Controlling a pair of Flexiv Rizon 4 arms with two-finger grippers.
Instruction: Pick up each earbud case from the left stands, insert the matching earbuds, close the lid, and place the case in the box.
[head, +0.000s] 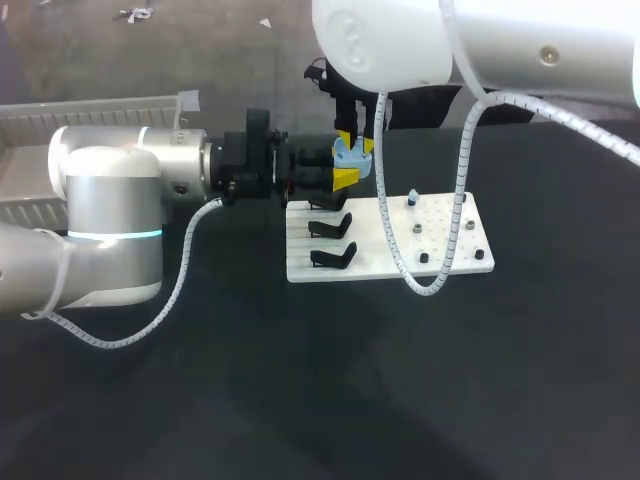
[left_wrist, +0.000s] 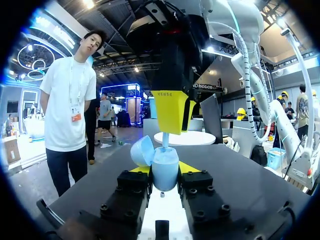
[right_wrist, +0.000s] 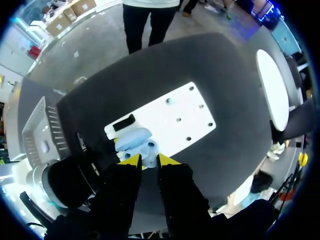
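A light blue earbud case (left_wrist: 165, 169) with its lid (left_wrist: 142, 150) swung open sits upright between the yellow tips of my left gripper (left_wrist: 164, 175), which is shut on it. In the head view the left gripper (head: 346, 172) holds the case (head: 352, 158) just above the back edge of the white stand board (head: 450, 255). My right gripper (head: 356, 138) points straight down over the case. Its fingers (left_wrist: 170, 110) are shut on a light blue earbud (left_wrist: 165, 142), whose lower end is in the case's opening. From the right wrist view, the case (right_wrist: 132, 139) lies just ahead of the right gripper (right_wrist: 149, 161).
Three empty black stands (head: 332, 255) remain on the board's left part. A small blue earbud (head: 412, 197) stands among the pegs on its right part. A white ribbed box (head: 100, 115) lies at the table's back left, behind my left arm.
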